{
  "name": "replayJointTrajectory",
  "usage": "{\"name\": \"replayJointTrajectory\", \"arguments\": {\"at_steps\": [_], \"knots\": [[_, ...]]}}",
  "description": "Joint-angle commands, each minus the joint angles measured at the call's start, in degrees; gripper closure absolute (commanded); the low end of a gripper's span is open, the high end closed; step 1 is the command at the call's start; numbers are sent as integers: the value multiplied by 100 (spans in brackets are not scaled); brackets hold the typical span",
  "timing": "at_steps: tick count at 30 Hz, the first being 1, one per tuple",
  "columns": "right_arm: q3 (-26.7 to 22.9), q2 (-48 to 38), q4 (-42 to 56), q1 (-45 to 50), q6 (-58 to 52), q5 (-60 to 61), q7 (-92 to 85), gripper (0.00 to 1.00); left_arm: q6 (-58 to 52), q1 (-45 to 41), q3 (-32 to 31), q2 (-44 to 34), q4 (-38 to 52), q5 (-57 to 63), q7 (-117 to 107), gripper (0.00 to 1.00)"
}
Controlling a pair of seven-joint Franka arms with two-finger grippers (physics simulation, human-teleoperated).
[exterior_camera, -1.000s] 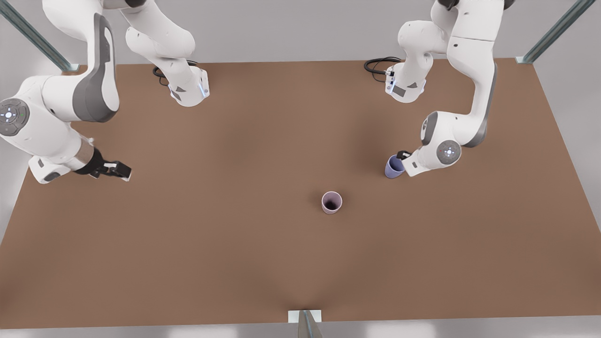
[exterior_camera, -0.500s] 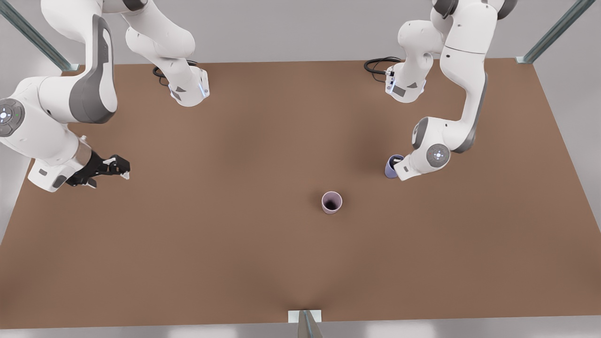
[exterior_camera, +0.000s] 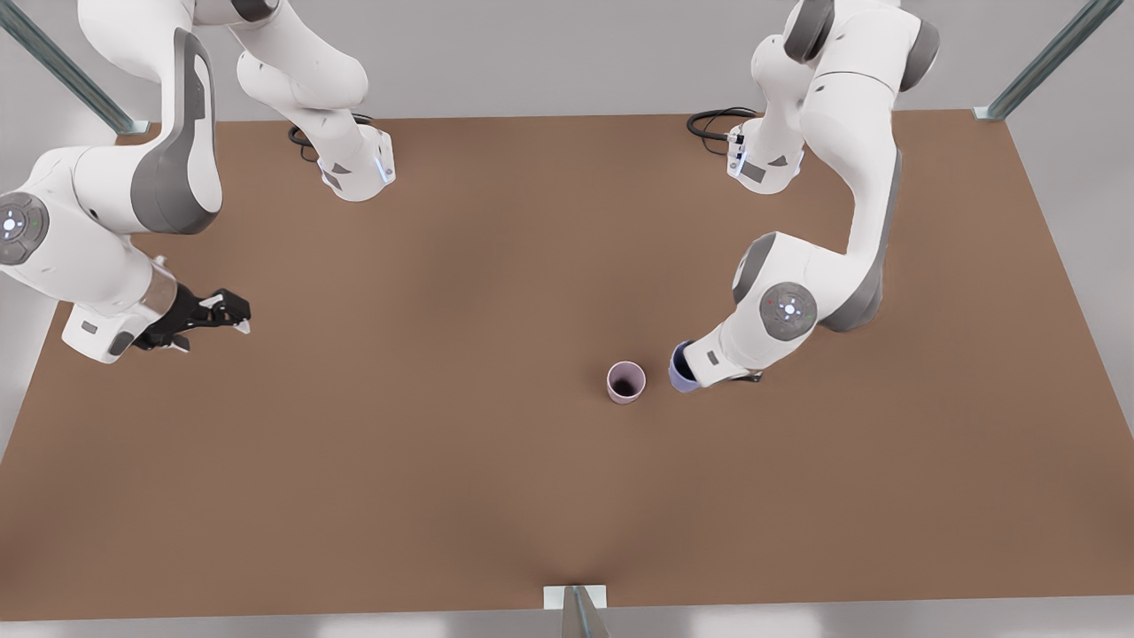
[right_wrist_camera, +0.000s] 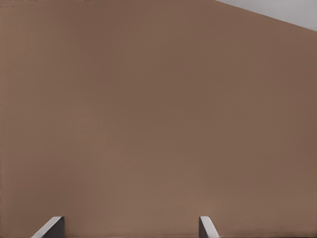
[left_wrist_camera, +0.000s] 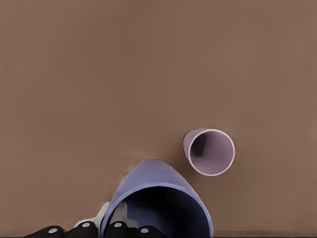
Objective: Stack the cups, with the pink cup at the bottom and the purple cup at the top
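Observation:
The pink cup (exterior_camera: 626,383) stands upright on the brown table, mouth up; the left wrist view shows its dark inside (left_wrist_camera: 210,151). The purple cup (exterior_camera: 680,368) hangs just to its right in the front view, a small gap apart. My left gripper (left_wrist_camera: 116,220) is shut on the wall of the purple cup (left_wrist_camera: 158,198), one finger inside the rim. In the front view the left arm's hand (exterior_camera: 722,354) covers most of that cup. My right gripper (exterior_camera: 241,317) waits open at the front view's far left, its fingertips (right_wrist_camera: 52,225) wide apart over bare table.
The brown table (exterior_camera: 443,461) runs wide around both cups. The two arm bases (exterior_camera: 354,168) (exterior_camera: 766,164) stand at the back edge with black cables. A small metal bracket (exterior_camera: 576,598) sits at the front edge.
My left gripper has carried the purple cup forward and to the front view's left, from well behind the pink cup to just beside it. The right arm has barely shifted.

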Motion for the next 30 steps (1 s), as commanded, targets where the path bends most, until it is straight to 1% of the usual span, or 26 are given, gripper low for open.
{"name": "replayJointTrajectory", "arguments": {"at_steps": [1, 3, 4, 10, 11, 14, 30], "knots": [[7, 5, 0, -1, 32, 63, 1670, 0, -1128, -286, -29, 344, 503, -60, -3173, 79], [16, -13, 0, 8, 24, 168, 2154, 0, -1032, -505, -38, 626, 837, -68, -3472, 79], [16, 5, 9, 8, 32, 150, 1979, 0, -786, -576, -29, 705, 873, -68, -3587, 79], [-19, -4, 53, -36, 24, 274, 1987, 0, -548, -594, -38, 881, 855, -86, -3587, 79], [-28, -4, 53, -45, 24, 274, 1996, 0, -223, -594, -47, 907, 846, -271, -3525, 79], [-10, -4, 62, -10, 32, 256, 2400, 0, -161, -594, -38, 916, 811, -244, -3499, 79], [-10, 5, 44, -27, 32, 274, 2330, 0, 137, -567, -47, 1074, 776, -200, -3499, 79]]}}
